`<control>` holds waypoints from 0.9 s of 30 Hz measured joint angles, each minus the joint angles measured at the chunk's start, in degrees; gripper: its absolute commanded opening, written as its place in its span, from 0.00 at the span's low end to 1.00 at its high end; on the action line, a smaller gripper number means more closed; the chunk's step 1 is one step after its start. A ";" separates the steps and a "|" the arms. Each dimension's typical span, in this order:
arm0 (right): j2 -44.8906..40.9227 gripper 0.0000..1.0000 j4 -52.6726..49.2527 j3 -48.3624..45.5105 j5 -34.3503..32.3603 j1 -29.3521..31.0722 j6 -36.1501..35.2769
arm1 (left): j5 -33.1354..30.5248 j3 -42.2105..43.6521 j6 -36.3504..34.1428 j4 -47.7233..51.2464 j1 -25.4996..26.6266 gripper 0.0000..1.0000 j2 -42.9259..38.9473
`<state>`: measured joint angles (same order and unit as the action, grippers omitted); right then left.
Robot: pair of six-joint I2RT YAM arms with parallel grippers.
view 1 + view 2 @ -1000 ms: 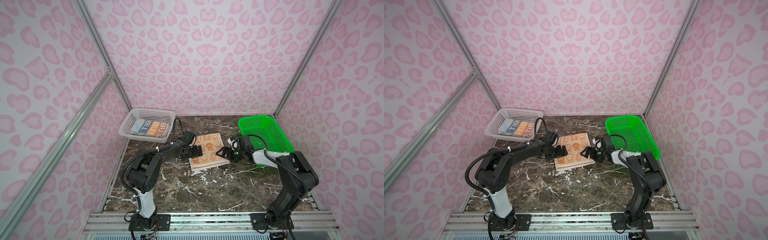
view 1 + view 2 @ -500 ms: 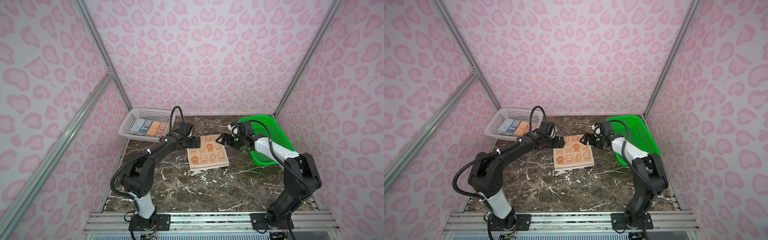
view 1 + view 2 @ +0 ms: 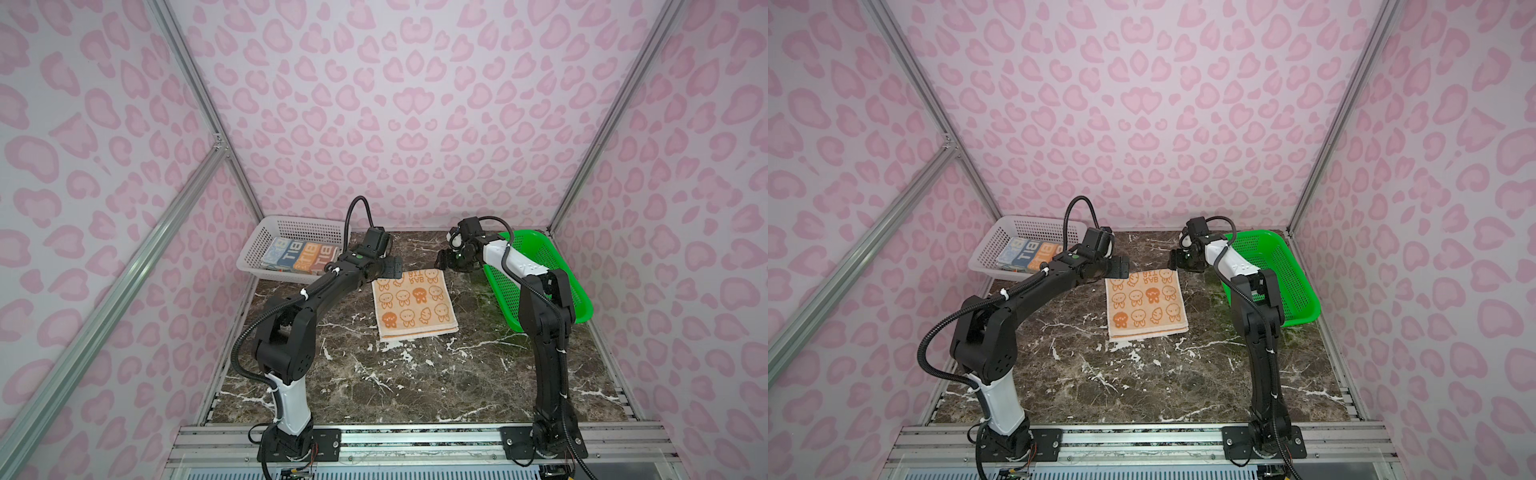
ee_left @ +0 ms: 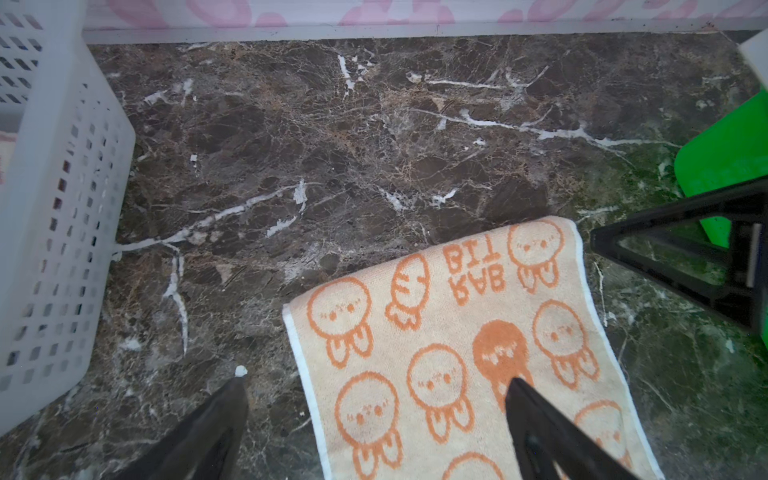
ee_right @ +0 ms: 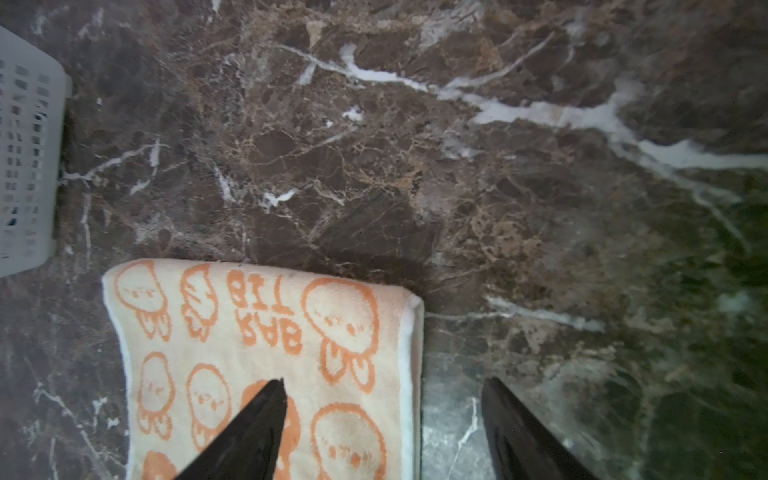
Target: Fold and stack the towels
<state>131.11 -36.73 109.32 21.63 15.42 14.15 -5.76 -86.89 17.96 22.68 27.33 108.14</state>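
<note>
An orange-on-cream rabbit towel lies folded and flat on the marble table. My left gripper is open just above its far left corner, one finger over the cloth and one over the bare marble. At the far right corner my right gripper is open too, its jaws straddling the towel's side edge, holding nothing. Another folded towel with blue and orange blocks lies in the white basket.
The white perforated basket stands at the back left, close to my left arm. A green basket sits tilted at the right, behind my right arm. The back wall is a short way beyond both grippers.
Both grippers have moved away from the towel's middle to its far corners. The towel now lies flatter and squarer. The right jaws have narrowed a little.
</note>
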 measured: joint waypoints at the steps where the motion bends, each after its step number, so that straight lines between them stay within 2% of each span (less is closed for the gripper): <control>1: 1.22 0.68 -0.76 1.25 -0.44 -0.13 -0.74 | 0.15 -0.52 -0.11 0.02 0.00 0.98 0.46; 3: 3.63 0.60 -2.49 3.56 -1.11 -0.24 -2.16 | 0.74 -1.40 -0.46 0.09 0.00 0.98 1.33; 9: 8.66 0.47 -5.73 9.40 -1.68 -0.42 -4.98 | 1.51 -2.10 -1.44 1.27 -0.22 0.98 3.28; 21: 11.23 0.41 -4.87 12.61 -0.57 0.48 -6.86 | 2.75 -2.03 -1.57 1.68 -1.20 0.98 3.93; 27: 13.75 0.22 -4.52 15.74 -0.39 1.55 -7.63 | 4.02 -2.10 -1.42 2.82 -2.34 0.98 5.38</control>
<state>144.86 -41.25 125.05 21.23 16.97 6.52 -1.74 -88.99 16.53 25.50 24.99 113.51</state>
